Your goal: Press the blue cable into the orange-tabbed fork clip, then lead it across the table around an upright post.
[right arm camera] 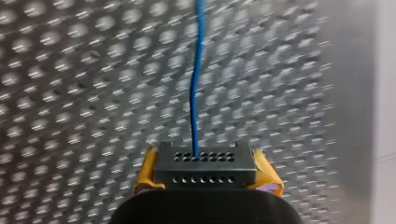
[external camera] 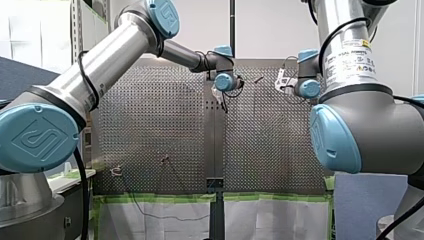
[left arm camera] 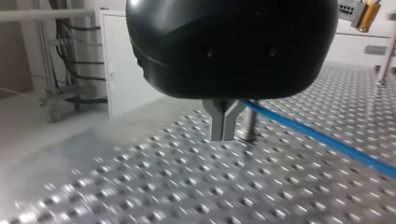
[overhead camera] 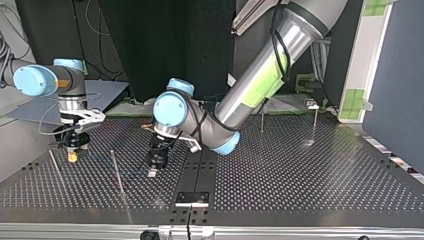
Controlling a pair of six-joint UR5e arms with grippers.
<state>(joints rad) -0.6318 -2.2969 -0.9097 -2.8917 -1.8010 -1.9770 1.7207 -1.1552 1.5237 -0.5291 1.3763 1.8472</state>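
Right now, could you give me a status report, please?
Right gripper shut on cable. Left gripper shut, cable running past its fingers. Post stands beyond left gripper.

Open perforated table at the top view's right, 2 thin posts at its left, blue cable stretched low across

A perforated grey metal table is split down its middle by a flat black strip. In the front view, green tape runs along its near edge above white sheets, which a thin black wire crosses. A dark blue partition stands at the top view's right. A white cabinet shows in the left wrist view.
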